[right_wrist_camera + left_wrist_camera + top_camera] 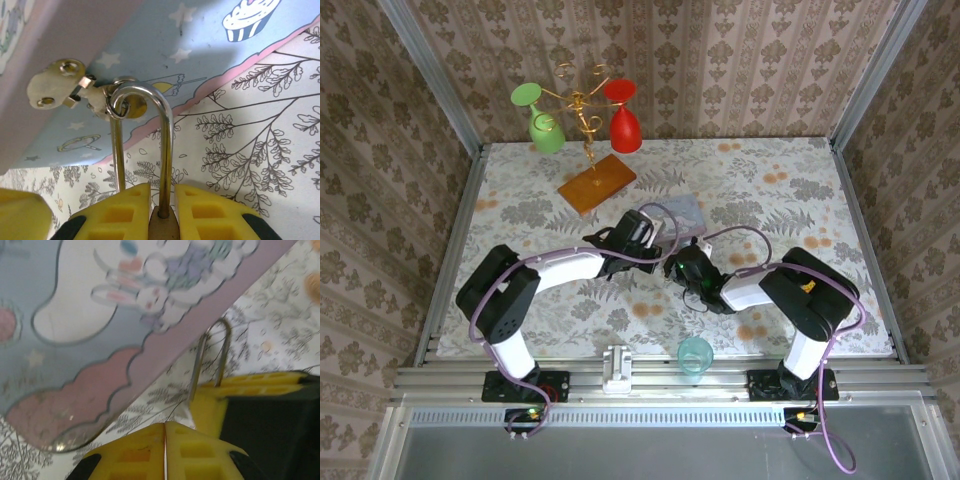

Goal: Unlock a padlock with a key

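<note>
Padlock (168,150): silvery shackle, brass body. Tin box (75,315): pastel blue, pink, bunny print. Tablecloth (250,125): pale, floral.

Soft, even light fills the overhead view. The left wrist view blurs across the tin box (75,340). Just below that box, the padlock (167,130) glints, blurred too.

Brass padlock (162,229), silvery shackle (168,145) hooked through hasp (55,85)

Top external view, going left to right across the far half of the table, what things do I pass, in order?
Green glass → gold wire stand's stem → red glass → pastel tin box. The stand's wooden base spans under the stem and the red glass, so it is left out.
</note>
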Robot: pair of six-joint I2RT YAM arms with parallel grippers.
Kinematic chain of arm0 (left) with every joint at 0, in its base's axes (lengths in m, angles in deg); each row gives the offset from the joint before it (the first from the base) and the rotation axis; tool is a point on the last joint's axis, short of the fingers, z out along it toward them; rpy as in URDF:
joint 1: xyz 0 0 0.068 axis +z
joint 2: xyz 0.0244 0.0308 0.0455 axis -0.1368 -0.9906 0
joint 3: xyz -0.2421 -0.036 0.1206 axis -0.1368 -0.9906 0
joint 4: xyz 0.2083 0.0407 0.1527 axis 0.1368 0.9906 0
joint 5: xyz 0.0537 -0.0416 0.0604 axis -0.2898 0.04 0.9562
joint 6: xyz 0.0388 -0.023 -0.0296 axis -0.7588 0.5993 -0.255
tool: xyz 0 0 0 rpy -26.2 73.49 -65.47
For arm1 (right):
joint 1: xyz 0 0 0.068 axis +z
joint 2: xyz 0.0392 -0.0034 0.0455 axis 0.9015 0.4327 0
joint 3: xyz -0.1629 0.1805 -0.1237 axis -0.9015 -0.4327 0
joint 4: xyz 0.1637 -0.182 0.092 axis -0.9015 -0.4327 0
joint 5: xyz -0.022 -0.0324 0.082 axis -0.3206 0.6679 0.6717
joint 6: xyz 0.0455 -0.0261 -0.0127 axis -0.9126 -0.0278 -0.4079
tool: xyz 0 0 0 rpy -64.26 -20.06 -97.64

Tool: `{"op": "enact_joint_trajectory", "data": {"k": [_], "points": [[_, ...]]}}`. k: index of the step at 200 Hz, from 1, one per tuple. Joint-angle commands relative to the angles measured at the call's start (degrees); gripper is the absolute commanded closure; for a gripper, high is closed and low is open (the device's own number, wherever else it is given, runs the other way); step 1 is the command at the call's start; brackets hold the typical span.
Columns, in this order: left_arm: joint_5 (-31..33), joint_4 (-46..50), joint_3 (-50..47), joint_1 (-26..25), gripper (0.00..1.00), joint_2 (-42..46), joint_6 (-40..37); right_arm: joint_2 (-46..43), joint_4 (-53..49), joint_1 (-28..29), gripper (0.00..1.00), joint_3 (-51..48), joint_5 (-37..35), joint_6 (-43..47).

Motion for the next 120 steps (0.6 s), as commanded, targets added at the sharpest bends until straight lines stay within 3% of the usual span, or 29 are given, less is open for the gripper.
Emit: {"op": "enact_joint_trajectory", "data": {"k": [1, 37, 62, 120], "points": [[-1.77, 1.52, -0.5, 0.36, 0.92, 1.0, 1.2, 2.32, 4.64, 1.46, 1.0, 3.19, -7.35, -3.89], [-5.27, 1.93, 2.75, 2.19, 0.92, 6.0, 2.55, 2.91, 4.98, 1.73, 1.0, 3.87, -8.03, -5.26], [-4.17, 1.84, 8.82, 3.66, 0.9, 8.35, 1.82, 2.59, 5.78, 2.18, 1.0, 2.04, -8.96, -5.63], [-11.07, -0.67, 26.11, 4.92, 0.68, -12.5, -6.44, 1.22, 5.79, 2.63, 1.0, 0.33, -10.68, -6.69]]}}
